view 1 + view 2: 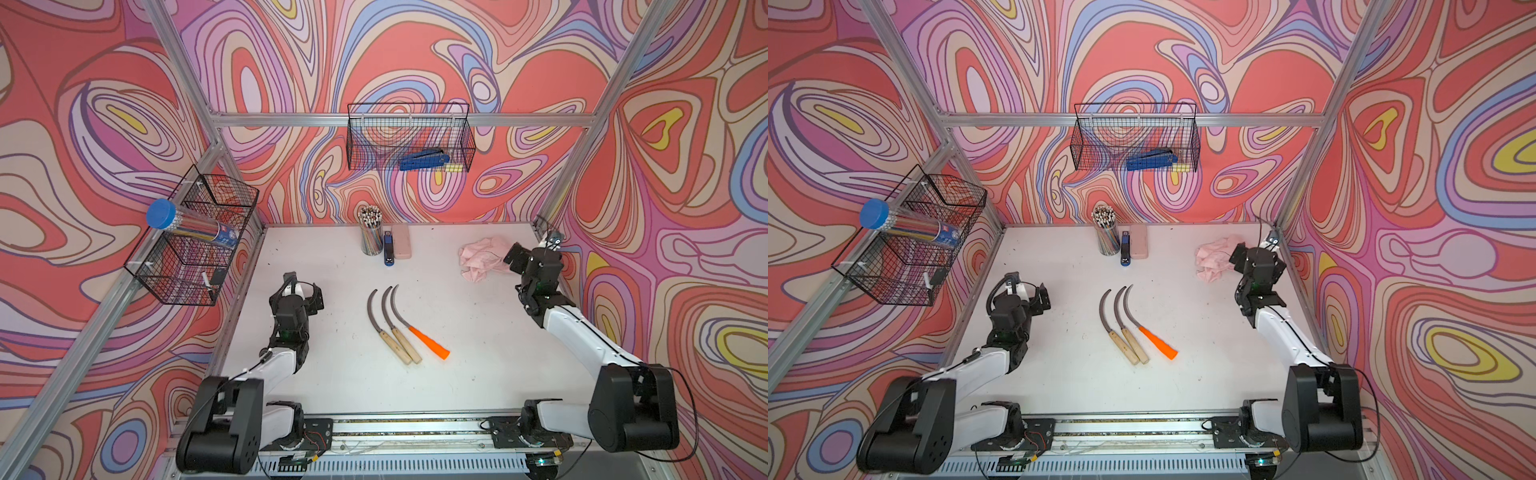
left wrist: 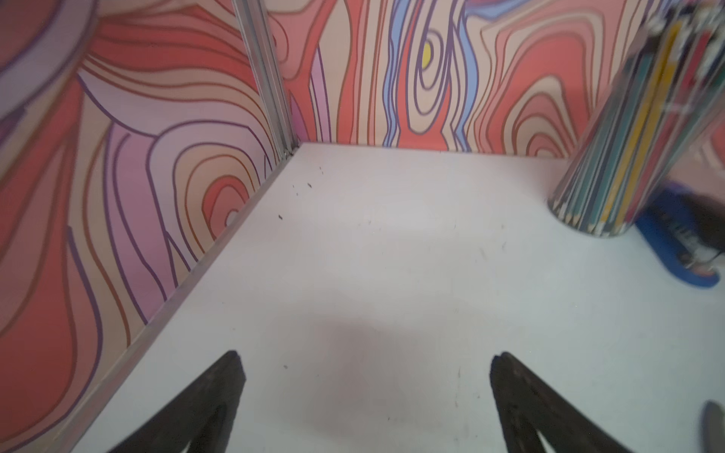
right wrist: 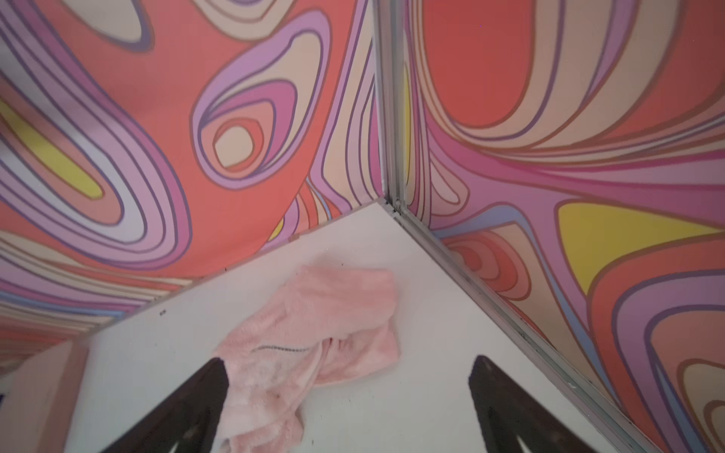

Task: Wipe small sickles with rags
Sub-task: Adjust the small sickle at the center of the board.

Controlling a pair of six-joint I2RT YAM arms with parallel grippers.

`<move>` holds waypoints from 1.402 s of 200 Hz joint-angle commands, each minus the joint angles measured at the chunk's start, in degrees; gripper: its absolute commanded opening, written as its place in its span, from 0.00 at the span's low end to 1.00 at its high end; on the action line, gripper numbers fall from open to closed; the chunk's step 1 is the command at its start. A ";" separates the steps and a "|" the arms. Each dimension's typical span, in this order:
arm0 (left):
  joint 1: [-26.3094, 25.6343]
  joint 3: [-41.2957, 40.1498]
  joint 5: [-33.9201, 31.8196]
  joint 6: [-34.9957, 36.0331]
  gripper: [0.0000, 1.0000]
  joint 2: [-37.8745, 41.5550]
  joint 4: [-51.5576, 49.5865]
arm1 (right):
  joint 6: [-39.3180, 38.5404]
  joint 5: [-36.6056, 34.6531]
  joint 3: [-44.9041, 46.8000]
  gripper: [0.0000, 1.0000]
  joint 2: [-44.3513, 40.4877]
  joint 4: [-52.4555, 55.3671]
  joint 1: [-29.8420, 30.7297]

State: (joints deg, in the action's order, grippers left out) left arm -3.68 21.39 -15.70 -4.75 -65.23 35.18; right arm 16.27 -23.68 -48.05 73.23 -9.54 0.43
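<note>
small sickles (image 1: 405,345) lie untouched; right of them your right gripper (image 3: 349,361) gapes at the pink rag (image 3: 314,313), left gripper (image 2: 367,354) gapes empty.

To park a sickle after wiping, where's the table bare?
Bare: the strip between the sickles and front rail, and the far left corner ahead of the left end effector. Crowded: pencil cup, stapler, case at back centre; rag far right.
</note>
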 commanded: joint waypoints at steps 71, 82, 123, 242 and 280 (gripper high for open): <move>0.34 12.10 -12.84 -15.81 1.00 20.71 -42.79 | 11.22 -7.63 9.90 0.98 -14.04 12.12 0.17; 0.43 11.40 -12.62 -16.72 1.00 22.06 -42.38 | 13.98 -11.05 8.89 0.98 -11.42 14.55 0.18; 0.39 9.62 -9.16 -22.95 1.00 23.05 -41.52 | 5.60 2.88 5.67 0.98 -5.21 13.03 0.12; -16.99 7.18 -2.22 -50.61 0.99 29.24 -72.50 | 2.19 5.88 8.45 0.98 -3.84 3.87 0.19; -37.44 10.26 -14.21 -60.92 0.99 19.70 -73.76 | 2.27 5.85 6.64 0.93 -2.37 6.63 0.18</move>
State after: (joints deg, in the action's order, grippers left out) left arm -31.86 28.86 -20.38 -55.44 -40.03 -33.91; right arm 19.07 -18.13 -39.68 69.95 -3.81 0.45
